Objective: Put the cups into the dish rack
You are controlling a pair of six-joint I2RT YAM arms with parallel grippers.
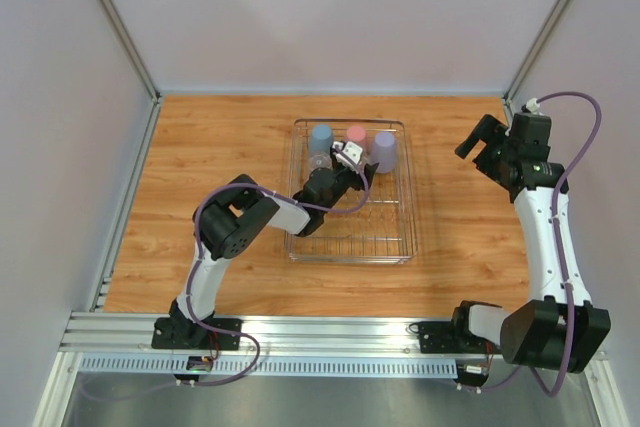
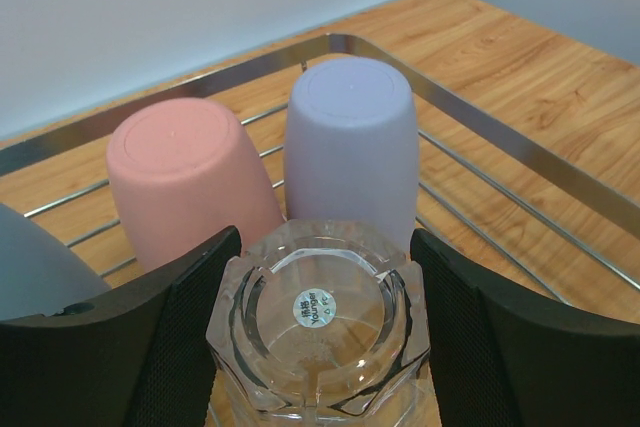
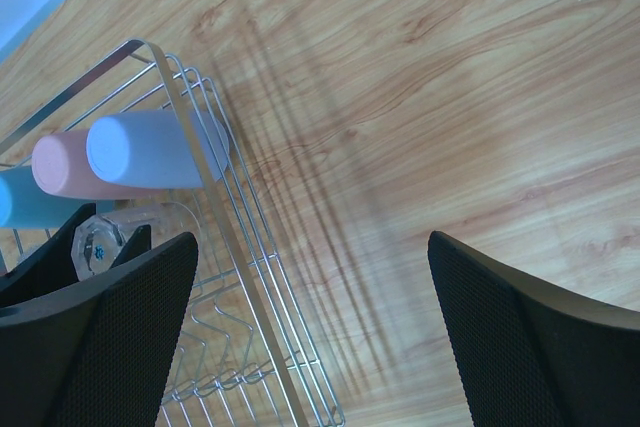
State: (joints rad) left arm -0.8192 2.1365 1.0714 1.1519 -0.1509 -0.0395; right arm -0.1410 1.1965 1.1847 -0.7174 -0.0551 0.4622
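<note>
Clear cup (image 2: pixel 320 322) clasped in left tool (image 2: pixel 322 247) over dish rack (image 2: pixel 500 137), right tool (image 3: pixel 310 247) raised, splayed

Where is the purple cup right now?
From the top camera, the purple cup stands upside down in the far right corner of the dish rack, right beside the pink cup.

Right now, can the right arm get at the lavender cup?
Probably yes: the lavender cup stands at the dish rack's right edge, that side free; the left gripper and clear cup crowd its left.
</note>
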